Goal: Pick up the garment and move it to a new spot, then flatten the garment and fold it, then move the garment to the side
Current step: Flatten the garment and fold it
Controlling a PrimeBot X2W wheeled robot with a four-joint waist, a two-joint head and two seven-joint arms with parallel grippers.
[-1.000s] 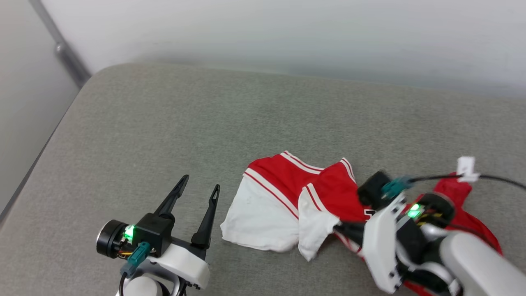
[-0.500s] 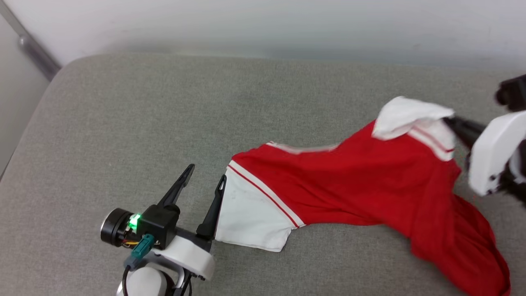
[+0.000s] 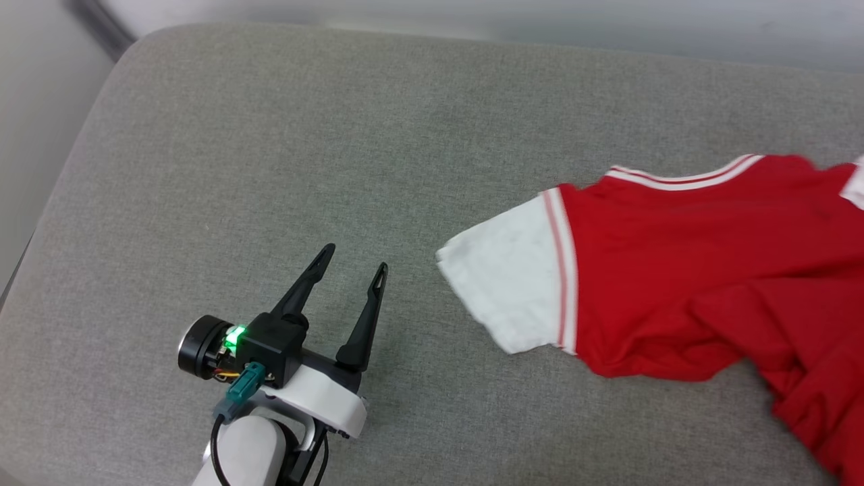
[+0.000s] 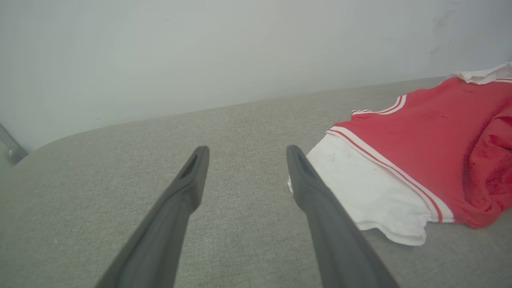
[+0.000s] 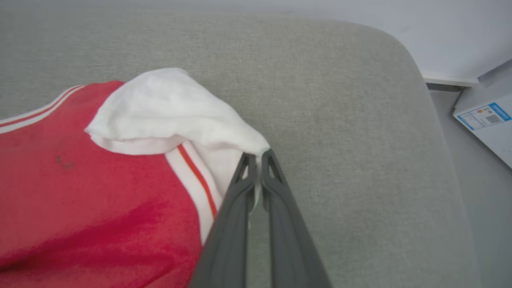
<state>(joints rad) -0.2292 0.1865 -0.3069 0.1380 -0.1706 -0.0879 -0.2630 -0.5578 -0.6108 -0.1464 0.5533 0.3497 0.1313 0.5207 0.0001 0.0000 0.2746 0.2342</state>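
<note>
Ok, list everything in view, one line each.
garment: one, red with white sleeves and striped trim, on the cushion's right part
cushion: one, grey fabric, under the garment
wall: one, pale, behind the cushion
rail: one, dark, by the cushion's far left corner
box: one, white with blue label, beyond the cushion's right end
left gripper: one, dark fingers, open, apart from the near sleeve
right gripper: one, dark fingers, shut on the other sleeve
</note>
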